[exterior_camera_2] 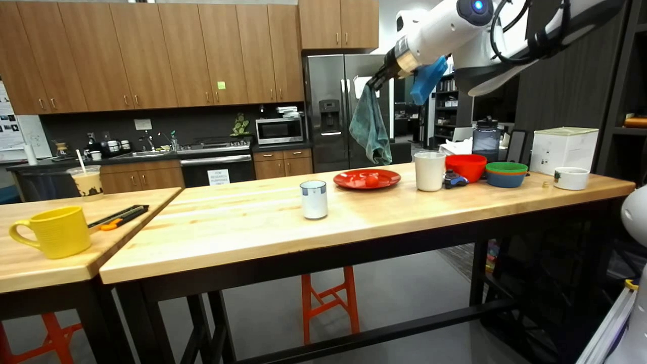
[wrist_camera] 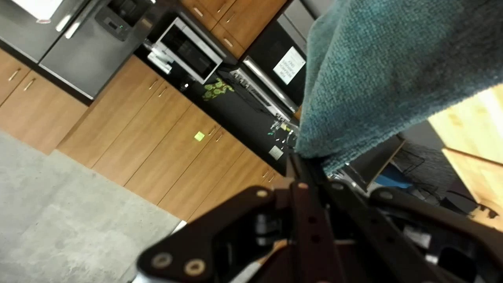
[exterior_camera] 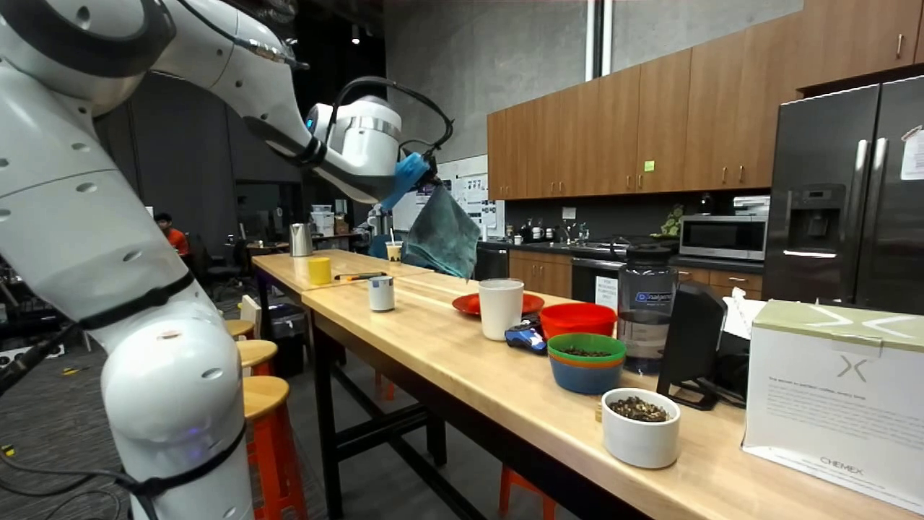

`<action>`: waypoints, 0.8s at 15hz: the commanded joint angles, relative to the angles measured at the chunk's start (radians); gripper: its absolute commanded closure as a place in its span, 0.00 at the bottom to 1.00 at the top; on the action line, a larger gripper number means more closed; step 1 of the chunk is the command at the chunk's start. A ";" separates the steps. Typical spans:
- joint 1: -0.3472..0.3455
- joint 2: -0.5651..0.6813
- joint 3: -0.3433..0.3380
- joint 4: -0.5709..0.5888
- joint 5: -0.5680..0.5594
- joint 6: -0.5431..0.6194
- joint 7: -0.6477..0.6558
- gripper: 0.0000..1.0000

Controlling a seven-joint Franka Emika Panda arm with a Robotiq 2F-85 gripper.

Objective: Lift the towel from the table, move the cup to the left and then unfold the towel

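The teal towel hangs in the air from my gripper, above the far side of the table, in both exterior views. My gripper is shut on one end of it. In the wrist view the closed fingertips pinch the towel, which fills the upper right. A small white cup with blue patches stands upright on the table in both exterior views. A taller white cup stands farther along the table. Which cup the task means, I cannot tell.
A red plate lies below and beside the towel. A red bowl, stacked bowls, a bottle and a white box stand at one end. A yellow mug stands on the adjoining table.
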 commanded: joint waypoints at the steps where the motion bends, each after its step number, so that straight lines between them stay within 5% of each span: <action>1: 0.083 -0.069 -0.027 -0.221 0.121 0.010 -0.065 1.00; 7: 0.284 -0.095 -0.097 -0.472 0.300 0.012 -0.174 1.00; 12: 0.445 -0.130 -0.208 -0.565 0.385 -0.006 -0.290 1.00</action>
